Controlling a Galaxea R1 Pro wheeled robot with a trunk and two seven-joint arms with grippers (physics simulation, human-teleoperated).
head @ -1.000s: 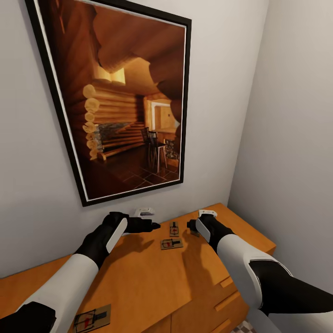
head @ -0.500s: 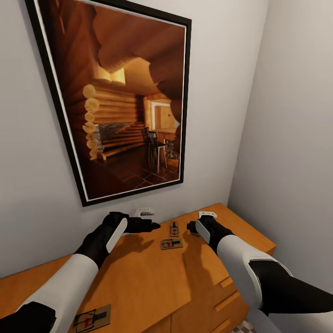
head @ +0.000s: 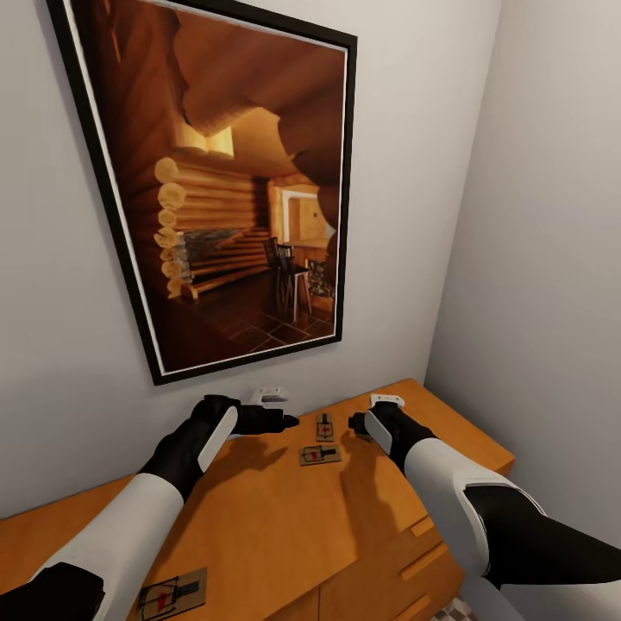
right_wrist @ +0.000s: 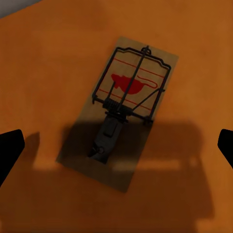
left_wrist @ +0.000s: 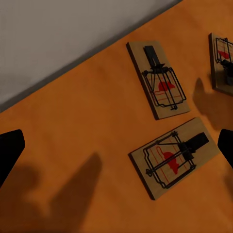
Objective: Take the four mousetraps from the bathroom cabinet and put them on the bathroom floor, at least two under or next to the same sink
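Mousetraps: four are seen on the flat top of the cabinet (head: 285, 509). A rear trap (head: 324, 426) and a nearer trap (head: 320, 454) lie flat, just beside each other, between the two claws. A corner trap (head: 172, 592) lies well apart at the near left edge of the top. A fourth trap (right_wrist: 121, 124) is seen flat below the right claw in the right wrist view, half in shadow.
Left claw (head: 289, 422): it is held above the cabinet top, near the wall, with its tip close to the rear trap. Its two dark fingertips (left_wrist: 9, 153) are seen far apart at the frame edges in the left wrist view, so the claw is spread wide; nothing is held.
Right claw (head: 355, 423): it is held over the cabinet top to the right of the rear trap. Its fingertips (right_wrist: 10, 145) are likewise spread wide, with the fourth trap between them and untouched.
Wall: a framed picture (head: 233, 185) of a log cabin interior is hung above the cabinet.
Small white pieces: one (head: 270, 396) is part of the left claw, another (head: 387, 399) part of the right claw.
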